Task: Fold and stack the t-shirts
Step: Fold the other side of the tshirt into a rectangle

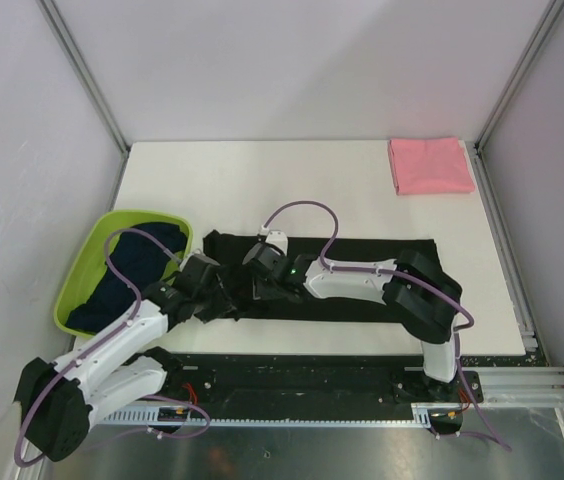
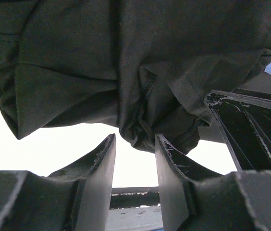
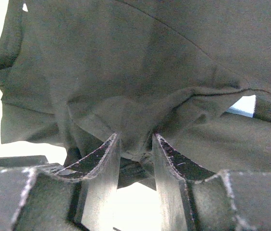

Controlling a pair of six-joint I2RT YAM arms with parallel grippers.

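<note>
The black t-shirt point(image 1: 382, 248) lies flat in a long strip across the near part of the white worktop point(image 1: 292, 180). It runs from left to right. Both arms reach to its left end, and there the cloth is all bunched up and full of folds.

The left claw point(image 2: 134, 139) is at that bunched end. A lump of black cloth sits right between the tips of its fingers point(image 2: 102, 163), and the wrinkles all run to that spot. But the left claw is part open, not pinching the black t-shirt.

The right claw point(image 3: 135, 139) is just beside it, on the same end of the shirt. A fold of cloth dips down into the gap between its fingers point(image 3: 174, 163). I cannot tell if it is squeezing the cloth or has let go.

A pink t-shirt point(image 1: 430, 165) lies folded in a neat square at the far right corner of the worktop, well apart from the black one.

On the left side sits a lime-green basin point(image 1: 80, 268). Dark navy t-shirts point(image 1: 132, 265) are heaped inside it, not folded. The basin is near the left end of the black shirt.

A purple cable point(image 1: 302, 207) loops up over the right arm.
</note>
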